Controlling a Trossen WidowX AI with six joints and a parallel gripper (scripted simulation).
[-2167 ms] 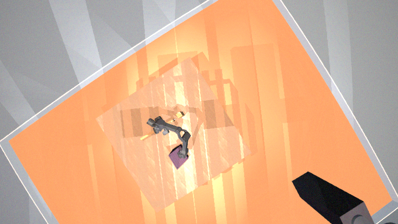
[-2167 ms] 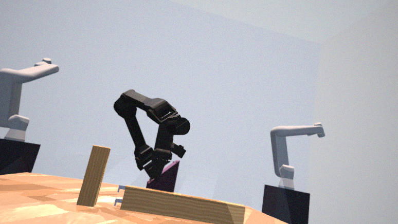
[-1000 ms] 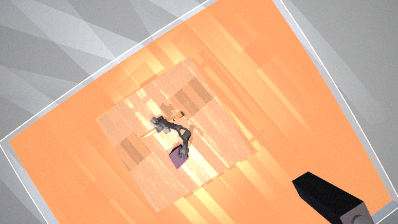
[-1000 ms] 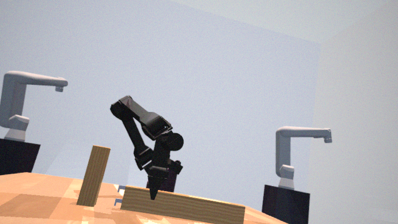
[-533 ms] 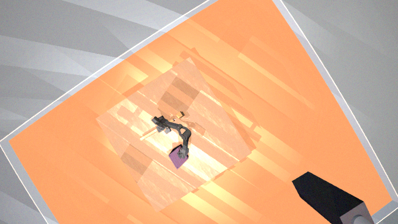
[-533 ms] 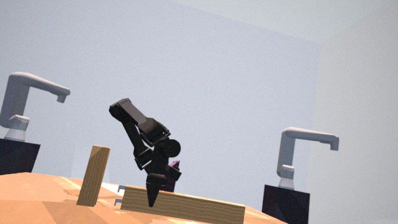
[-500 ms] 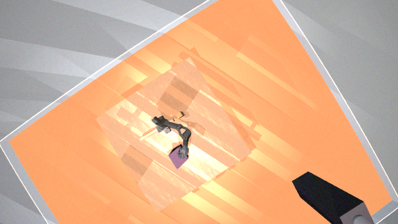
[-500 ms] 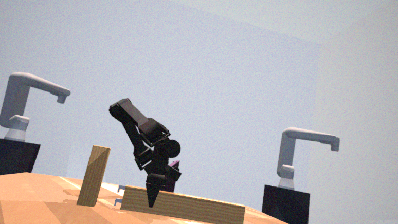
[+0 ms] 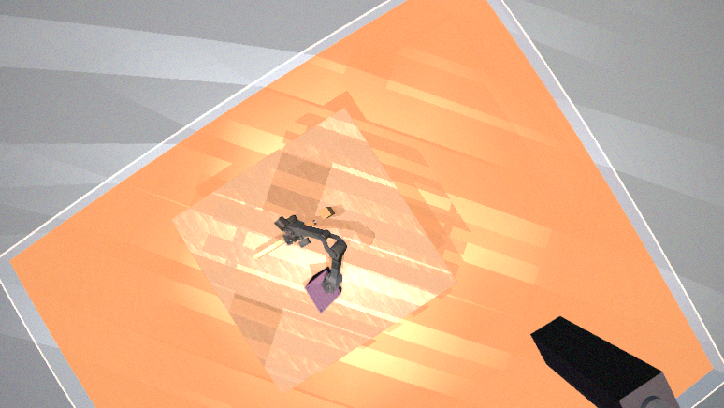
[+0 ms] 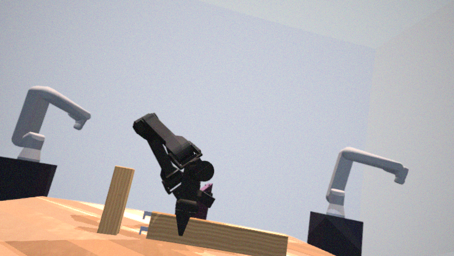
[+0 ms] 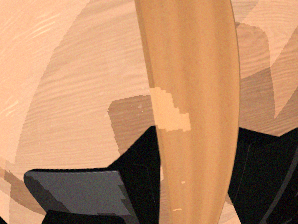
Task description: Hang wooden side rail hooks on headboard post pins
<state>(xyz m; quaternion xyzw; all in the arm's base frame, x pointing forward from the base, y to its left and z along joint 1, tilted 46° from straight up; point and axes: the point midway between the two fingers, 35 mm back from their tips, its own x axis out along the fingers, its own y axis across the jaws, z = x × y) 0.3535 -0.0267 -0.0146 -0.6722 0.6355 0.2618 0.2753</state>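
The wooden side rail [image 9: 268, 247] [image 10: 228, 235] [image 11: 197, 60] stands on its long edge on the table. Its two blue-grey hooks, the upper hook [image 10: 146, 214] and the lower hook [image 10: 144, 228], point towards the upright wooden headboard post [image 9: 325, 213] [image 10: 116, 200], with a gap between them and the post. The slot and pins are not visible. My gripper [image 10: 181, 226] [image 11: 178, 128] points down over the rail nearer its hook end. It is shut on the rail, with one black finger against each side. In the wrist view the hooks are out of sight.
The arm's purple base block [image 9: 323, 295] [image 10: 207, 187] stands behind the rail in the exterior view. Two grey arms, one at the left [image 10: 34, 111] and one at the right [image 10: 346, 168], stand on dark pedestals in the background. A large black block [image 9: 598, 359] is at lower right in the top view.
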